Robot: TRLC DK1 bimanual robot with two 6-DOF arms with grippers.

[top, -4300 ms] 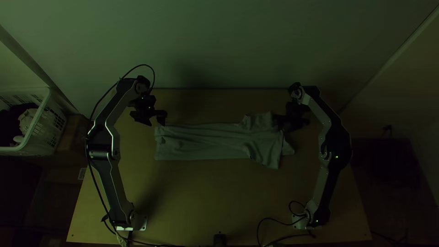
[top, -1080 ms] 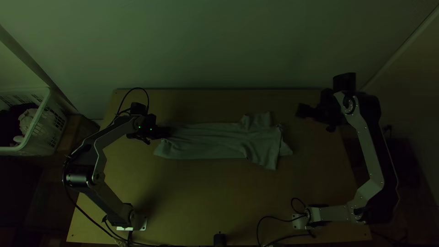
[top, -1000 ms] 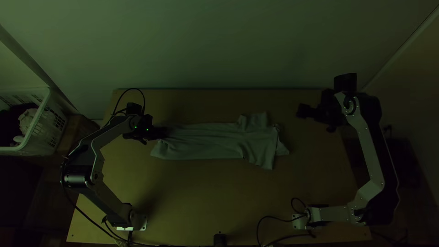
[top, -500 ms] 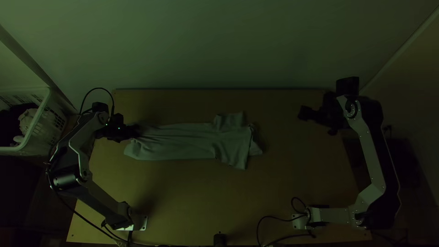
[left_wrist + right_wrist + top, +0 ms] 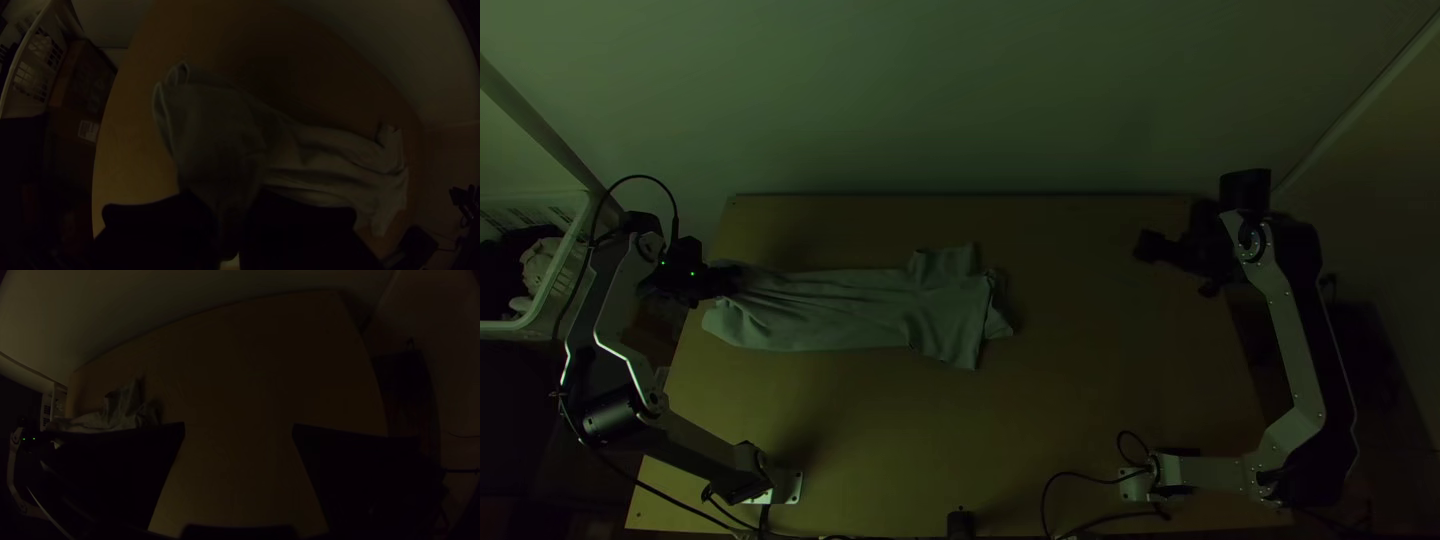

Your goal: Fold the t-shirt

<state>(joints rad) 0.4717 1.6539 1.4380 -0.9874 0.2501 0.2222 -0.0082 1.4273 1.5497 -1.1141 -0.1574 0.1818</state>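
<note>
So the t-shirt [image 5: 860, 310] is stretched longways over the left half of the table [image 5: 960, 430], kinda rumpled. Left gripper [image 5: 735, 279]'s pinched tight on its bottom end by the table's left edge; right gripper [image 5: 1144, 246]'s wide open, holding nothing, over the table's right side.

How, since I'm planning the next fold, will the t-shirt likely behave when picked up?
The t-shirt is probably floppy: its cloth gathers into creases at the end the left tool grips. It would likely sag between holding points, as nothing in it looks stiff. It may not keep crisp edges, given its wrinkled sleeve end.
</note>
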